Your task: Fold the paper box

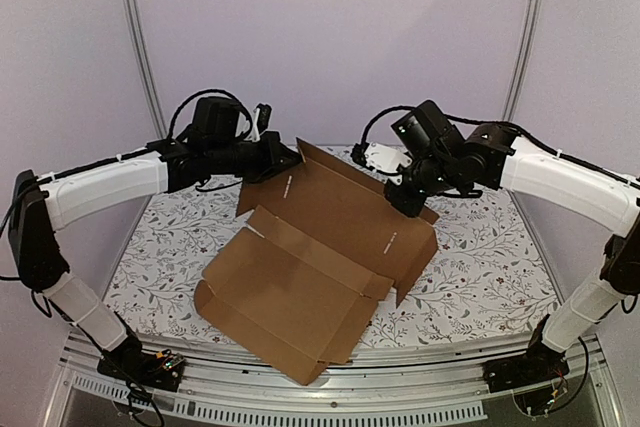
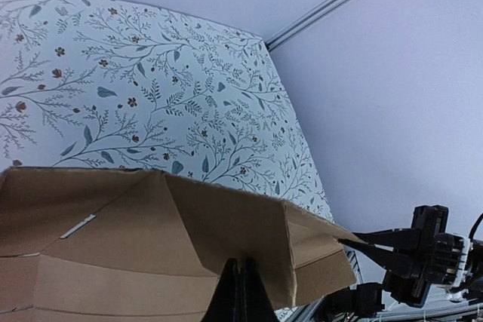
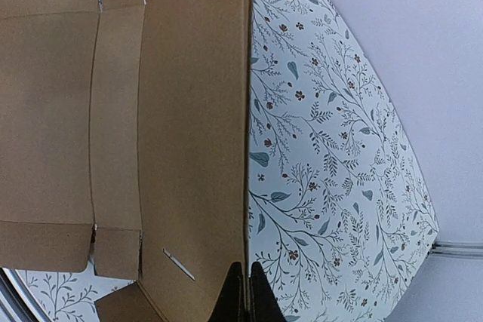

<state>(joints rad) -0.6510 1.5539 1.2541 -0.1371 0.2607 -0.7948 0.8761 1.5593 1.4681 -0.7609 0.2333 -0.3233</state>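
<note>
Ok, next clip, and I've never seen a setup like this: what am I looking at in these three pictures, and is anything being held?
These are two robot arms bolted side by side, each ending in two fingers. The wide picture comes from a fixed camera above and behind them: left arm on the left, right arm on the right. The other two come from cameras on the wrists, looking along each arm's own fingers. On the flowered cloth lies a brown cardboard box, a cut sheet only partly folded. The left fingers and the right fingers each look pinched shut on its far edge.
</note>
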